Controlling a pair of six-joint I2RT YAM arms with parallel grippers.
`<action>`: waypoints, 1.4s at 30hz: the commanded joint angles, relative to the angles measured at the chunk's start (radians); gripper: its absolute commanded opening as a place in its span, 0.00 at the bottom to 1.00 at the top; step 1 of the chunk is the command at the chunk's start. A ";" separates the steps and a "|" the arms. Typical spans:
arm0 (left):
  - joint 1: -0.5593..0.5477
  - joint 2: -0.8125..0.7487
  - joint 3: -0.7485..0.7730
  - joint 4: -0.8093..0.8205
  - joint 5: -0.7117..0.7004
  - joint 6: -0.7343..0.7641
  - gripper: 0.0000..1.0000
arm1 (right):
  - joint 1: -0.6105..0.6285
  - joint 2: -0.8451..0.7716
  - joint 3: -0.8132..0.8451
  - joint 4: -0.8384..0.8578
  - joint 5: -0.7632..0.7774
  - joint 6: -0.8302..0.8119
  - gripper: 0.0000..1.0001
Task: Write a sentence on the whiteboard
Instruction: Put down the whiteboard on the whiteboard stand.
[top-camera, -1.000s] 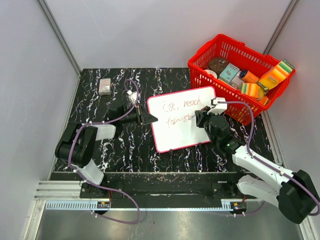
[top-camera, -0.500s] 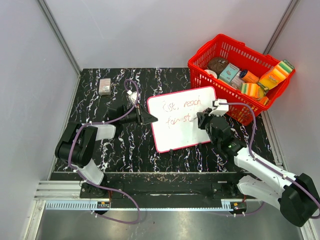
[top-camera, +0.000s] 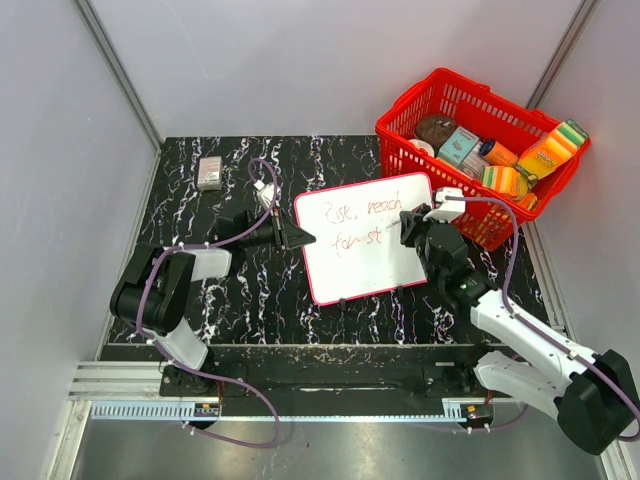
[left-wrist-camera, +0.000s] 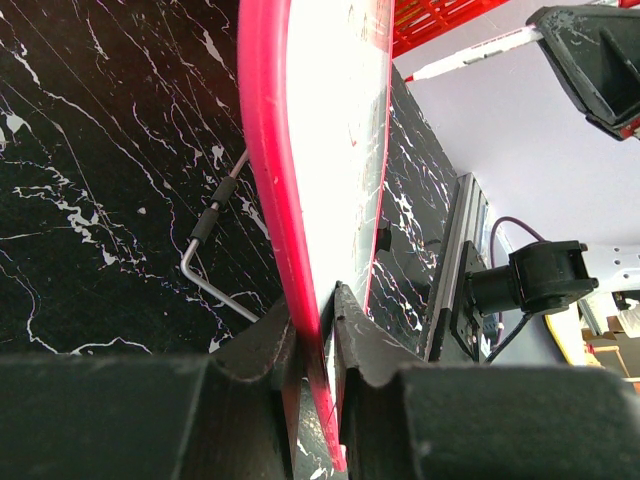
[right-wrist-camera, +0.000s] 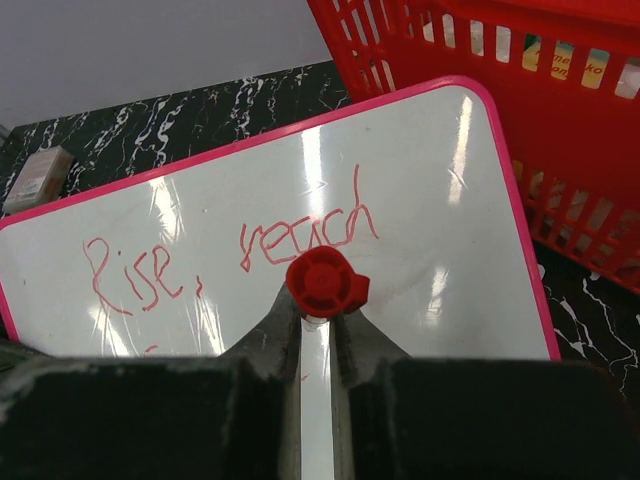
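Flat white red-rimmed whiteboard (top-camera: 362, 272) stands mid-table, with the red plastic basket (top-camera: 420, 160) at its 1 o'clock. Left gripper (top-camera: 297, 237) pinches the board's 9 o'clock edge. Right gripper (top-camera: 408, 227) clamps red-capped marker (right-wrist-camera: 326, 284) at the red cursive sentence (top-camera: 362, 224).

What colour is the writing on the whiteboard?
The writing is red, on the white whiteboard; it shows clearest in the right wrist view.

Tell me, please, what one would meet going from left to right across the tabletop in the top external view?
small grey block → left gripper, clamped on the board's left edge → whiteboard → red basket
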 joint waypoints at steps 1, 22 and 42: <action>-0.019 -0.029 0.022 0.005 -0.017 0.090 0.00 | -0.049 0.019 0.050 0.040 -0.009 -0.014 0.00; -0.019 -0.029 0.024 0.002 -0.017 0.093 0.00 | -0.078 0.026 0.011 0.031 -0.137 0.032 0.00; -0.020 -0.027 0.024 0.003 -0.017 0.093 0.00 | -0.078 0.021 -0.029 0.035 -0.077 0.047 0.00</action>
